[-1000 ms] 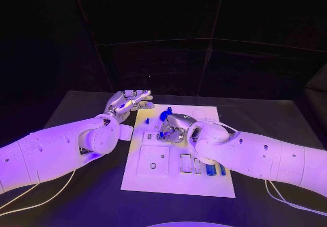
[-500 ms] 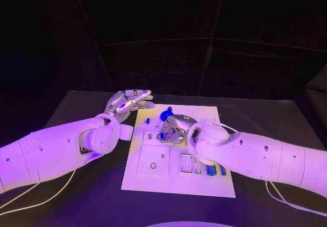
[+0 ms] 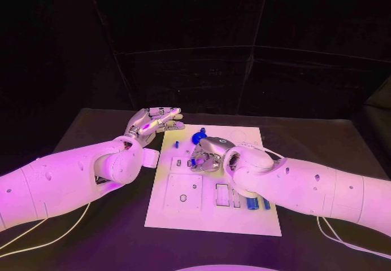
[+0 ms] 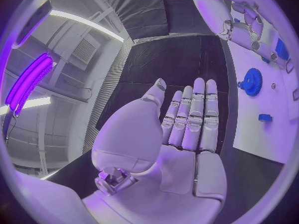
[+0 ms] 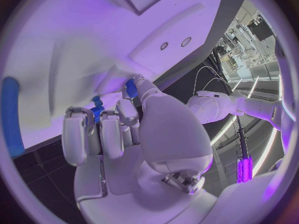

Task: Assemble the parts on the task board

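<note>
Head view shows the white rectangular task board [image 3: 213, 217] lying in the middle of the black table [image 3: 326, 141], with both white arms reaching over its far half. The left hand [image 3: 153, 122] hangs just past the board's far left corner, palm up, fingers straight and close together, grasping nothing; the left wrist view confirms this, its silver fingers [image 4: 194, 117] stretched flat over the dark table beside the board's edge [image 4: 261, 139]. The right hand [image 3: 207, 152] is curled down onto the board's upper middle, and its own arm hides most of what lies beneath it. In the right wrist view the curled fingers [image 5: 102, 132] hold a small blue part [image 5: 96, 111] at the thumb tip; the blue behind them is the gear on the board, and the part's shape is mostly covered. A round blue toothed gear [image 3: 198, 136] sits on the board just beyond the right hand, half hidden by it from the head camera but plain in the left wrist view [image 4: 251, 81], near a small blue block [image 4: 264, 118]. 2 blue cylindrical pins [image 3: 258, 203] lie at the board's right side, partly cut off by the right forearm.
</note>
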`<state>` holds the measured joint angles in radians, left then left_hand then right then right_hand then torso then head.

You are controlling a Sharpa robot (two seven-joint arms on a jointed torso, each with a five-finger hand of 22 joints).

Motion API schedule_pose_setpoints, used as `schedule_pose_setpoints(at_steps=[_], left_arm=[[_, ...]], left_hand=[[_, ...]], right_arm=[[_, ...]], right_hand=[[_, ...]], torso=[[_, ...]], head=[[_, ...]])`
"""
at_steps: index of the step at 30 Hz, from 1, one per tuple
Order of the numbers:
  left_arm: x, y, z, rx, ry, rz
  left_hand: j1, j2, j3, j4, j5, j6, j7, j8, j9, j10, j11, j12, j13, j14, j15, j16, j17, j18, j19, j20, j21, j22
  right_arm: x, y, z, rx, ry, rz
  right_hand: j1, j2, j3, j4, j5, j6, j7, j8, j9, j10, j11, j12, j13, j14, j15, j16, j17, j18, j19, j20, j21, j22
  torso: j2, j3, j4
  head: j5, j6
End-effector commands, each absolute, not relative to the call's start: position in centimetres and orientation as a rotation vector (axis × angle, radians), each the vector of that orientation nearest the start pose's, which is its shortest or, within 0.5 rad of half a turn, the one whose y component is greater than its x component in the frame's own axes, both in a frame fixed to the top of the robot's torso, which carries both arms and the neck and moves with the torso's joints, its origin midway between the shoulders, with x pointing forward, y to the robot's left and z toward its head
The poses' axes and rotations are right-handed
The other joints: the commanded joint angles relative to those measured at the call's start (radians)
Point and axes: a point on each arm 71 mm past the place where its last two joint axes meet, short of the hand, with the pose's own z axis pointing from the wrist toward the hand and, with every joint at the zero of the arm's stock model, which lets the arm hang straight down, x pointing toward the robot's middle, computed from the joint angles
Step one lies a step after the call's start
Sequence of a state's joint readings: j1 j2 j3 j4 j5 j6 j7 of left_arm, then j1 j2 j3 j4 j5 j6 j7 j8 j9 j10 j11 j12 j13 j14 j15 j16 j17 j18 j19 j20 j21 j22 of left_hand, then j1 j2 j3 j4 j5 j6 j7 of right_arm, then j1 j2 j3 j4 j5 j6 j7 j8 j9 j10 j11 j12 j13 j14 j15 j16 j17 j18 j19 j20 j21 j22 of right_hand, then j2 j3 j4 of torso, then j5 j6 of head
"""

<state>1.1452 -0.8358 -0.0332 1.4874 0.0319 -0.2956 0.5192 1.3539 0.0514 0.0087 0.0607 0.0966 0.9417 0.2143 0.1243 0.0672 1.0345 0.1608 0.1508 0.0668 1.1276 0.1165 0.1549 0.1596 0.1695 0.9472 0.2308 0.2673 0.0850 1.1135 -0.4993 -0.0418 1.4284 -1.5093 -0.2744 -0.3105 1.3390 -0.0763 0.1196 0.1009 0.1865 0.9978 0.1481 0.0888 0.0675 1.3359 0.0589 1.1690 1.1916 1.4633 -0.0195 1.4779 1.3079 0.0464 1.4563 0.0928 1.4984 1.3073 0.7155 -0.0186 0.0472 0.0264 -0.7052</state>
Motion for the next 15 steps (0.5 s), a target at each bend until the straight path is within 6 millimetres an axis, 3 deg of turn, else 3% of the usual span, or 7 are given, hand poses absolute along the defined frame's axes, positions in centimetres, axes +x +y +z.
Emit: schedule_pose_setpoints(at_steps=[1,8,15], left_arm=[[48.8,21.7,-19.5,-1.122,1.312,-1.609],[48.8,21.8,-19.6,-1.123,1.313,-1.607],[48.9,21.8,-19.6,-1.125,1.317,-1.607]], left_hand=[[0.000,0.007,-0.002,-0.005,0.000,0.007,0.002,-0.001,-0.001,0.008,0.002,-0.004,-0.001,0.007,0.000,-0.006,0.002,0.015,0.006,-0.002,-0.006,-0.002],[-0.001,0.007,-0.002,-0.005,0.000,0.007,0.002,-0.002,-0.001,0.007,0.002,-0.005,-0.002,0.007,0.000,-0.006,0.002,0.015,0.006,-0.002,-0.007,-0.002],[0.002,0.009,0.001,-0.008,0.001,0.007,0.002,-0.002,-0.001,0.008,0.002,-0.006,-0.002,0.007,0.000,-0.008,0.002,0.015,0.006,-0.002,-0.008,-0.003]], right_arm=[[46.7,-6.0,-23.6,-0.183,1.822,0.666],[46.7,-6.0,-23.2,-0.146,1.774,0.681],[46.1,-6.2,-21.9,-0.113,1.624,0.790]], right_hand=[[-0.015,-0.002,-0.012,0.007,-0.001,-0.016,0.001,-0.007,-0.001,-0.005,0.003,-0.006,-0.003,0.069,0.009,-0.003,0.079,-0.010,-0.003,0.008,-0.002,0.111],[-0.041,-0.022,-0.066,0.042,-0.004,-0.086,0.017,-0.025,-0.003,-0.032,0.017,-0.030,-0.026,0.067,0.021,-0.008,0.072,-0.009,-0.006,0.017,-0.005,0.107],[-0.013,-0.033,-0.109,0.072,0.002,-0.139,0.030,-0.016,0.000,-0.074,0.030,-0.070,-0.071,0.061,0.031,-0.021,0.053,-0.004,-0.021,0.029,-0.015,0.088]], torso=[[0.000,0.0004,0.0001],[0.000,0.0000,0.0005],[0.000,0.0016,0.0006]], head=[[-0.002,0.000],[-0.003,0.000],[0.000,0.001]])
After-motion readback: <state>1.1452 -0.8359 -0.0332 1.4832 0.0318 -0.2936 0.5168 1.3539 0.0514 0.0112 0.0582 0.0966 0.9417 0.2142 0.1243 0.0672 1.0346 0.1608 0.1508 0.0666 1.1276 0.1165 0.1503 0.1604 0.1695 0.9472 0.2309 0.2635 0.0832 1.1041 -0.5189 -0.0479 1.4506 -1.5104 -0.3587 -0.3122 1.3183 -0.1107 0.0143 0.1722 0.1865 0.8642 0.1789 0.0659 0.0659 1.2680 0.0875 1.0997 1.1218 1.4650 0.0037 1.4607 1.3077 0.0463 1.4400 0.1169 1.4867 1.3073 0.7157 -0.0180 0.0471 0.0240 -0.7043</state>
